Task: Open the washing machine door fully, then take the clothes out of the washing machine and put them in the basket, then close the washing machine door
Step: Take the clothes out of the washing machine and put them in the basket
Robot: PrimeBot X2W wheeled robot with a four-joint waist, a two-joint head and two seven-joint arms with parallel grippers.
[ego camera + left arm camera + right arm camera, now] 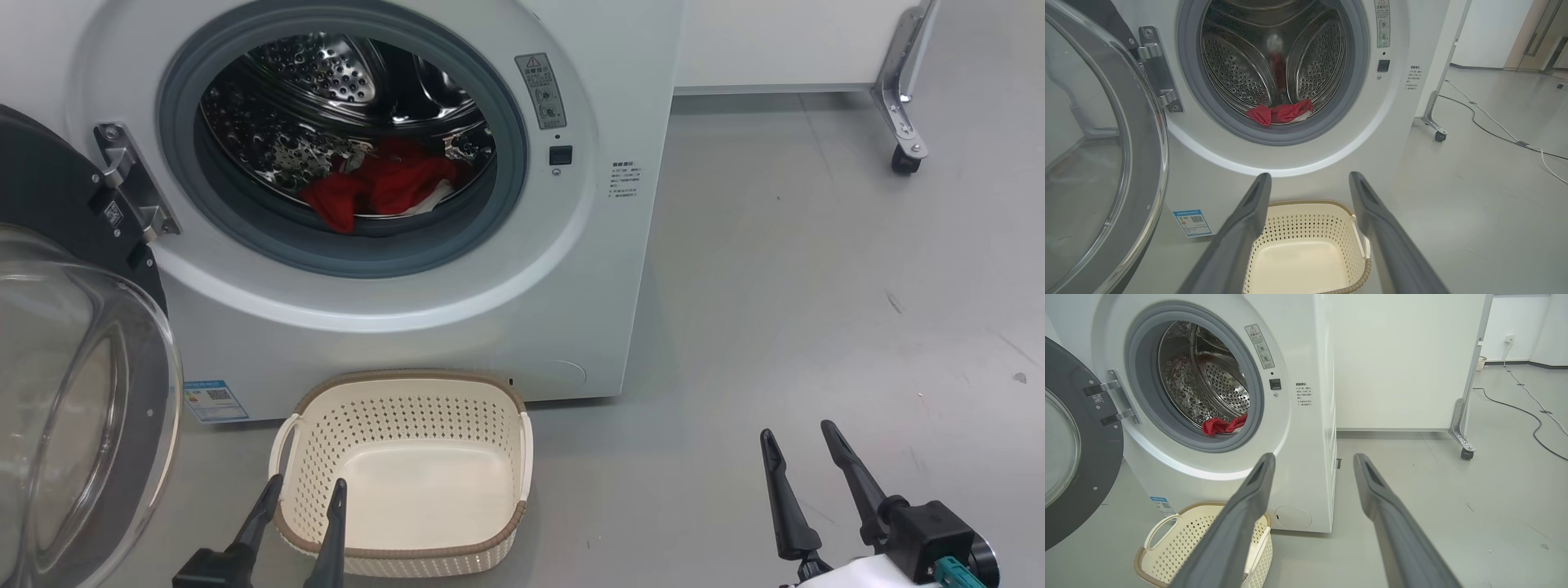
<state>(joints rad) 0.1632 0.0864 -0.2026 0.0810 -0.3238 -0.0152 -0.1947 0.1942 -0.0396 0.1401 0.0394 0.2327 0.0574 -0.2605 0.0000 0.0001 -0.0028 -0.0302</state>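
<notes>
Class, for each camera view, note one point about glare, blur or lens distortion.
Head view: sharp, with bright glints on the steel drum and reflections in the door glass. Left wrist view: softer, the drum's back blurred. Right wrist view: wide-angle lens makes the fingers of the right pincer loom large.

Bare lab or test room: a big white front-loading washing machine [571,286] on smooth grey floor [816,327], a white wheeled partition panel [1404,367] just right of it, a black cable [1506,404] trailing beyond.

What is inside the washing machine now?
Red clothes with some white lie at the bottom of the steel drum. What is bunched underneath them is covered.
</notes>
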